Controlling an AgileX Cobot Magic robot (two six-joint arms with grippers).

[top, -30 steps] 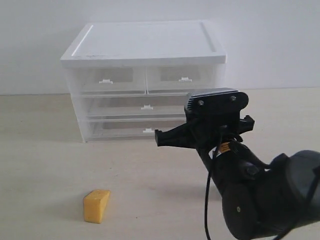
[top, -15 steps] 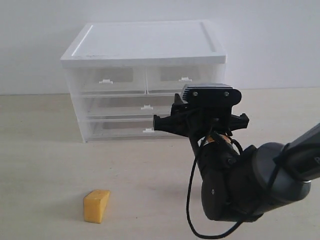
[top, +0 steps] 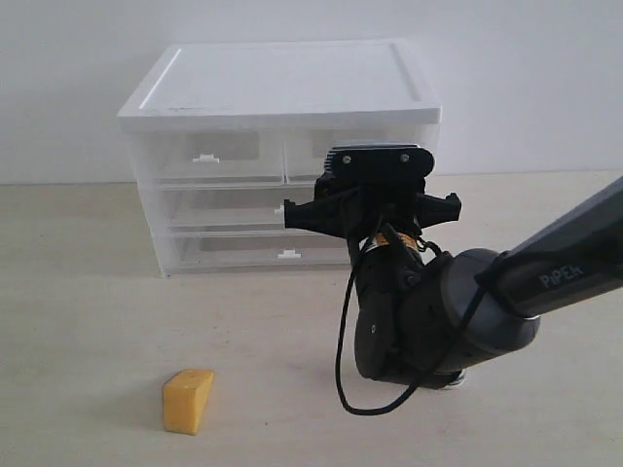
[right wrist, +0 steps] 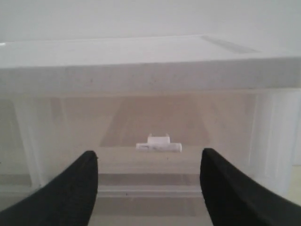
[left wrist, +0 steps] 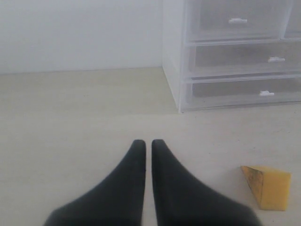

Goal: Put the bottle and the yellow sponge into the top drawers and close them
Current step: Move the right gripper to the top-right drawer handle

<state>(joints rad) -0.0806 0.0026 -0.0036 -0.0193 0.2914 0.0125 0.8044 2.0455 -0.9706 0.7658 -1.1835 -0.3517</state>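
Two top drawers [top: 209, 156], both shut, sit in the cabinet [top: 282, 83] at the back edge of a pale matte table [top: 88, 292] against a blank wall [top: 535, 78]; thin clear plastic, likely light, best drawn by the white tab [right wrist: 159, 146] the spread-open right gripper [right wrist: 149, 157] faces. The yellow sponge [top: 188, 400] lies out toward the table's front-left corner: soft, near weightless, pinch its flat flanks; left gripper [left wrist: 147, 143] clenched empty, bottle almost hidden behind the right arm.
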